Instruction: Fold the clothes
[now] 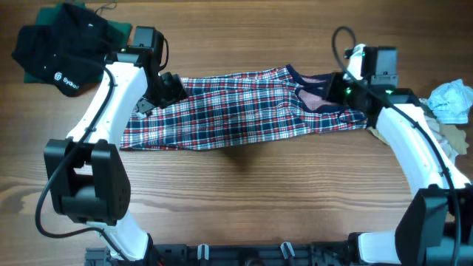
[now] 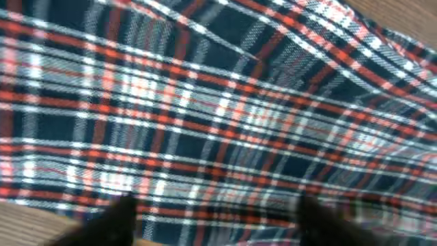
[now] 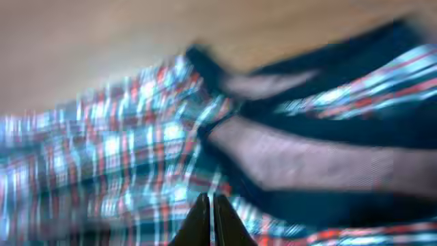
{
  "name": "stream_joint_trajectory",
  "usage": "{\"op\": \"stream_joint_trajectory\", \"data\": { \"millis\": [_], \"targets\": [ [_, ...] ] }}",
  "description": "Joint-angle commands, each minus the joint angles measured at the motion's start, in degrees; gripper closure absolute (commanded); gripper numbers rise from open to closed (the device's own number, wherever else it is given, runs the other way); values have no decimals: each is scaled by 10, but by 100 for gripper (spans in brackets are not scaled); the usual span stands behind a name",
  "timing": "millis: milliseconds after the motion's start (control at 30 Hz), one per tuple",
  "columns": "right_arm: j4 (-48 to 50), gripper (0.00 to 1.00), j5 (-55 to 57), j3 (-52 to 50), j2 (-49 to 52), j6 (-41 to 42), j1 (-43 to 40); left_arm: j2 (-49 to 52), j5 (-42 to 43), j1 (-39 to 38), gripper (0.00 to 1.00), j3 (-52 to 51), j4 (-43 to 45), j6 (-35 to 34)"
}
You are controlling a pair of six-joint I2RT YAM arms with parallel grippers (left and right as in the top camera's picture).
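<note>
Holding the left gripper (image 2: 215,222) with jaws spread just above the plaid cloth (image 1: 236,111), itself lying lengthwise on the table (image 1: 236,192) between both arms, while moving the right gripper (image 3: 209,219) jaws shut above the navy waistband (image 3: 341,126), any pinched fabric being lost in blur. Probably risking a grab of only the top layer on the left, or a slip at the waistband, dragging the cloth askew and bunching the fold

open: table (image 1: 244,192) front strip | obstacles: black garment (image 1: 63,48) far-left, pale-blue cloth (image 1: 452,100) right
</note>
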Motion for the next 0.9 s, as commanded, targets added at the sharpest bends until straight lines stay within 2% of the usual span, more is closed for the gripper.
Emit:
{"op": "stream_joint_trajectory", "data": {
  "millis": [0,33,100,267,433,700,867],
  "targets": [
    [-13,96,-62,2,48,-70,24,1,68,-20,52,-2,-3,7],
    [-10,96,-62,2,70,-68,32,4,73,-35,61,-2,-3,6],
    [-7,96,-62,2,98,-66,38,12,77,-57,68,-2,-1,6],
    [-6,96,42,2,128,-31,38,60,79,-98,69,-2,27,6],
    [-22,96,85,2,128,-10,37,100,103,-99,70,-2,14,6],
    [-52,95,168,2,128,39,37,106,102,-99,68,-2,-12,9],
    [-69,95,192,2,128,53,31,106,107,-99,83,-21,-11,8]
  ]
}}
